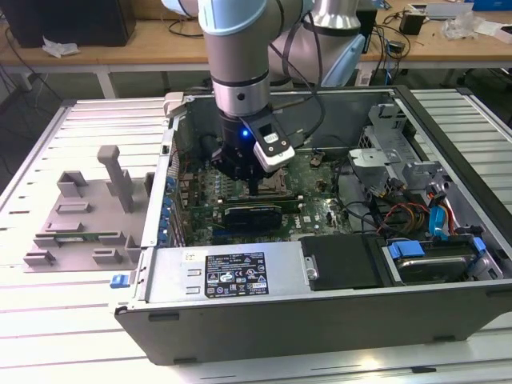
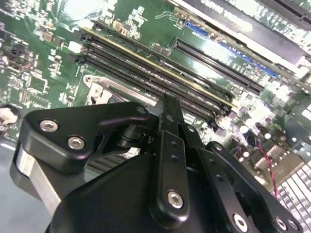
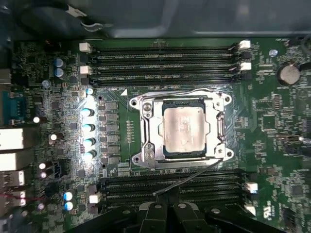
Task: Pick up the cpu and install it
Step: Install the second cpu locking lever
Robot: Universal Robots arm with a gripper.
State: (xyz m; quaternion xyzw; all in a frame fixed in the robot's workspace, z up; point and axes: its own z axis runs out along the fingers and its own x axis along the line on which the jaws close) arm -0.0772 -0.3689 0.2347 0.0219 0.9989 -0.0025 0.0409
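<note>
In the first wrist view the cpu (image 3: 183, 130), a silver-grey square chip, lies flat inside the metal socket frame (image 3: 146, 133) on the green motherboard. A thin socket lever (image 3: 194, 177) runs slanted from the frame's corner across the nearer memory slots, ending just off my fingertips. My gripper (image 3: 167, 208) hovers over those slots beside the socket, fingers together with nothing between them. In the second wrist view the gripper (image 2: 168, 104) reads as one narrow black blade above the slots. In the exterior view the gripper (image 1: 252, 186) hangs low inside the open computer case (image 1: 448, 320), over the board's middle.
Memory slots (image 3: 165, 58) flank the socket on both sides. A long black expansion card (image 1: 252, 214) lies just in front of the gripper. The power supply (image 1: 232, 272), drive bays (image 1: 428, 260) and loose cables (image 1: 408, 216) crowd the case. A grey fixture tray (image 1: 80, 212) sits at the exterior view's left.
</note>
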